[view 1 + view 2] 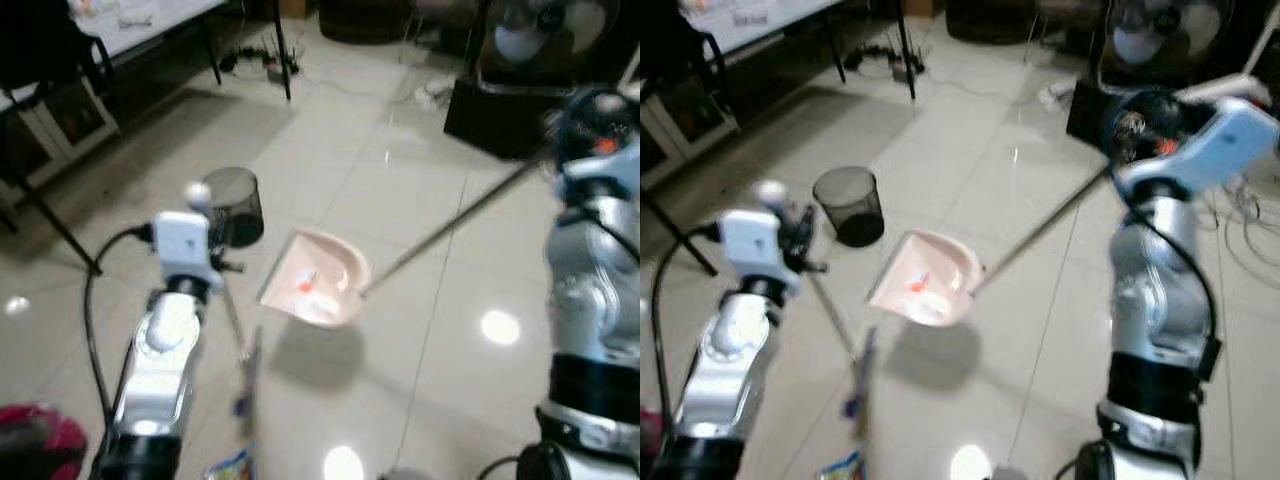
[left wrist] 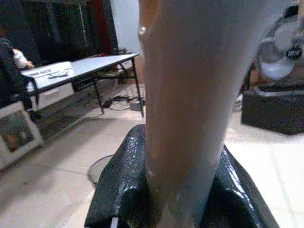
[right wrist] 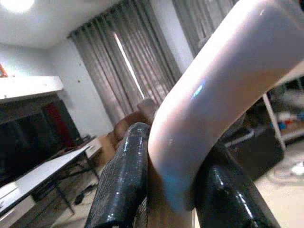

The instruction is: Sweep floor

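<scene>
A pink dustpan [image 1: 318,280] hangs tilted just above the tiled floor, casting a shadow, with small orange and white scraps inside. Its long handle [image 1: 450,225] runs up to my right gripper [image 3: 171,166], which is shut on the curved handle end [image 3: 209,95]. My left gripper [image 2: 175,180] is shut on the broom handle [image 2: 190,95]. The thin broom stick [image 1: 235,320] slants down to a blurred broom head [image 1: 245,385] beside the dustpan. A black mesh bin [image 1: 235,205] stands just behind the dustpan.
A white table on black legs [image 1: 150,25] and cables [image 1: 265,60] sit at the back left. A fan [image 1: 530,30] on a black box [image 1: 490,115] is at the back right. A packet [image 1: 230,465] and a red object [image 1: 40,440] lie near my feet. A black chair stands far left.
</scene>
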Available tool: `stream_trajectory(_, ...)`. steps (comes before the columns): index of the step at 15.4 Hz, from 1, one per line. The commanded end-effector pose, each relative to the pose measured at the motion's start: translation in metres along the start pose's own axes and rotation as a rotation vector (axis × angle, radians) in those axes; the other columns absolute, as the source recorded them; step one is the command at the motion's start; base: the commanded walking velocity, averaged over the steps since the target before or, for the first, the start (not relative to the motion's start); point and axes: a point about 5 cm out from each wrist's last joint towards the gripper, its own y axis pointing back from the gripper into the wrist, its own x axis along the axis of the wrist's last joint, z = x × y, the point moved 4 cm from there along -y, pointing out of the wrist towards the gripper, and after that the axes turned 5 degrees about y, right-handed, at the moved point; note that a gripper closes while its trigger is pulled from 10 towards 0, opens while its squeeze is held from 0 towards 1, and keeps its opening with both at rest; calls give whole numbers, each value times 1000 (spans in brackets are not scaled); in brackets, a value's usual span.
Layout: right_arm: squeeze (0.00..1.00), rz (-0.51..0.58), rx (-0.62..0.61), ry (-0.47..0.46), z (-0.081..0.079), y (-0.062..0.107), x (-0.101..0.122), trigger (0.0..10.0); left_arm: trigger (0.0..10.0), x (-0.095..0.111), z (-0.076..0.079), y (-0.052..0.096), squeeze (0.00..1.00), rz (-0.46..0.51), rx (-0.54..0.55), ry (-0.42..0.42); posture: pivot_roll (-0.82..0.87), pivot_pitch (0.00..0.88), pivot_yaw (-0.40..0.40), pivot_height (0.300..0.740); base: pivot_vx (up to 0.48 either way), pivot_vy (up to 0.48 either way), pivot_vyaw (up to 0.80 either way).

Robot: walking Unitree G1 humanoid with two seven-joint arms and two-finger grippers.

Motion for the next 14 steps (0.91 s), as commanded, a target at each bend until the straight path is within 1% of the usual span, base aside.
stream_trajectory(1, 0, 65, 44, -39, -15, -1, 16, 10000, 10000, 9, -10, -1, 0, 39, 26, -25, -14, 26, 56, 740, 472, 0, 0)
stream_trajectory(4, 0, 61, 51, -42, -17, -1, 15, 10000, 10000, 8, -11, -1, 0, 38, 32, -25, -15, 27, 55, 740, 472, 0, 0)
stream_trajectory(8, 0, 55, 69, -23, -21, -2, 15, 10000, 10000, 7, -13, 0, 0, 35, 39, -26, -14, 31, 52, 740, 472, 0, 0)
stream_trajectory(14, 0, 53, 67, -31, -22, -2, 14, 10000, 10000, 8, -16, -1, 0, 37, 43, -37, -14, 37, 57, 740, 472, 0, 755)
